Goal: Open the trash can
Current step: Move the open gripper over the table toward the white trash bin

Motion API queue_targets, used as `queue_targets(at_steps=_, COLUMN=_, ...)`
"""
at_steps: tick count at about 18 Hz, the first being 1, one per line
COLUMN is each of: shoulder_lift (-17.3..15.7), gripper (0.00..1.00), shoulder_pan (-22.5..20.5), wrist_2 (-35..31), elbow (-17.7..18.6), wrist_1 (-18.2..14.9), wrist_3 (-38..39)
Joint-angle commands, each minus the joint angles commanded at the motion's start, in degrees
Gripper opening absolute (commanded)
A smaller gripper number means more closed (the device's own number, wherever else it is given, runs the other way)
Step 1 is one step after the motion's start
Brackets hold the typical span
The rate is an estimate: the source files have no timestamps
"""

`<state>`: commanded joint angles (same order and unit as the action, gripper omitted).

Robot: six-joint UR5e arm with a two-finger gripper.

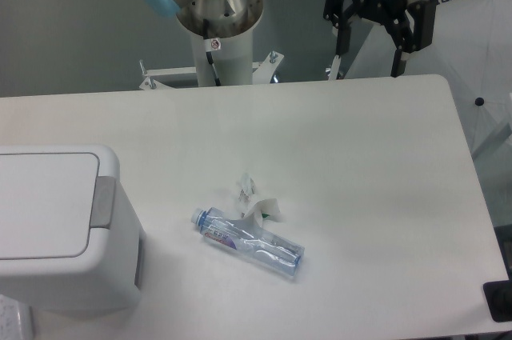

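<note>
Gripper (pixel 366 56) hanging open, well away from bin (pixel 56 228).
Lid sitting closed; risk: reach skimming bottle (pixel 248 241) beside bin, or missing button strip (pixel 102 200) on bin's rim.

"SUPER…" reads on the white sheet (pixel 472 16).

The bin (pixel 60 232) looks like smooth white plastic with a soft sheen; its flat lid (pixel 44 204) is matt, and the button strip (pixel 102 201) on the rim is duller grey plastic. The bench (pixel 336 164) is a smooth, matt white board. Right of the bin, the bottle (pixel 250 240) is clear, glossy, crinkled plastic with a printed label, and crumpled white paper (pixel 258 202) touches it. The pincer (pixel 370 58) is matt black, metal or plastic.
</note>
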<state>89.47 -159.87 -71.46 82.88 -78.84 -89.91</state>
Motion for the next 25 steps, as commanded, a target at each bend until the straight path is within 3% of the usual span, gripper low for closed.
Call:
queue_targets(at_steps=5, shoulder_lift=-0.35, gripper=1.00, shoulder_pan=0.53, wrist_2=0.00, elbow=-0.17, wrist_1=0.00, wrist_3=2.88)
queue_targets(at_steps=9, shoulder_lift=-0.18, gripper=1.00, shoulder_pan=1.40, wrist_2=0.09, elbow=0.09, wrist_1=1.84, wrist_3=15.53)
queue_targets(at_steps=17, shoulder_lift=0.26, gripper=1.00, shoulder_pan=8.69, wrist_2=-0.09, elbow=0.62, wrist_1=4.57, wrist_3=42.77)
queue_targets(at_steps=21, shoulder_lift=0.62, gripper=1.00, shoulder_pan=12.47, wrist_2=-0.09, elbow=0.53, wrist_1=4.75, wrist_3=51.04)
queue_targets(at_steps=25, shoulder_lift=1.93, gripper=1.00, shoulder_pan=17.04, wrist_2=-0.09, elbow=0.62, wrist_1=7.29, wrist_3=58.78)
